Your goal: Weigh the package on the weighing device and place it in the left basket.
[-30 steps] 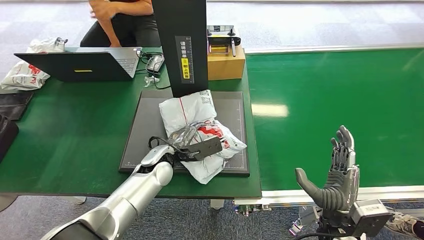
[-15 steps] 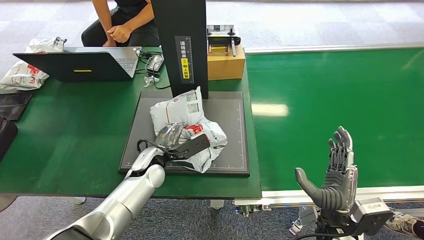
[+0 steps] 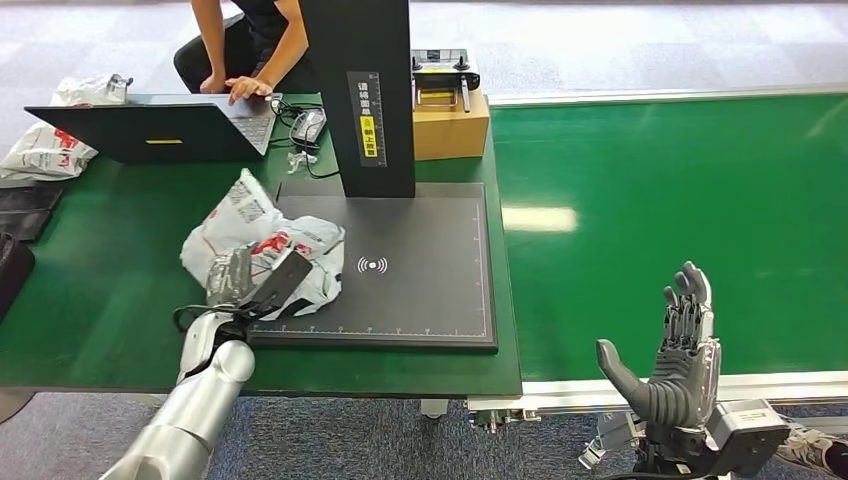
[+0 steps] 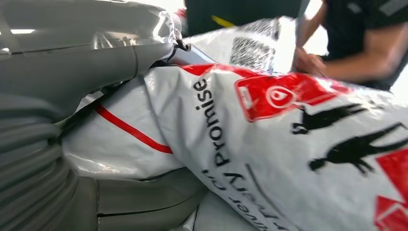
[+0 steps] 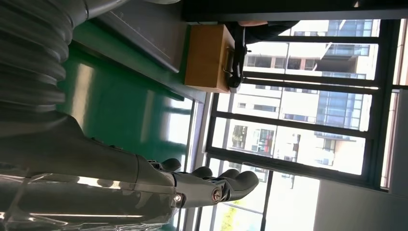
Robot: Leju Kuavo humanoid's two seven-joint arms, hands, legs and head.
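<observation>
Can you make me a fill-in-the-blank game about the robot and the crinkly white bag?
1. The left robot hand holds the white package at the ______ edge of the dark weighing pad.
2. The right robot hand is open and holds ______.
3. Behind the weighing pad, next to the black post, sits a brown ______.
4. A person's hand rests on the ______ at the back of the green table.

Missing words: left; nothing; box; laptop

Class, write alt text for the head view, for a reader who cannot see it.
The robot's left hand grips a white and red package over the left edge of a dark weighing platform on a green table. Its right hand hangs open.
</observation>
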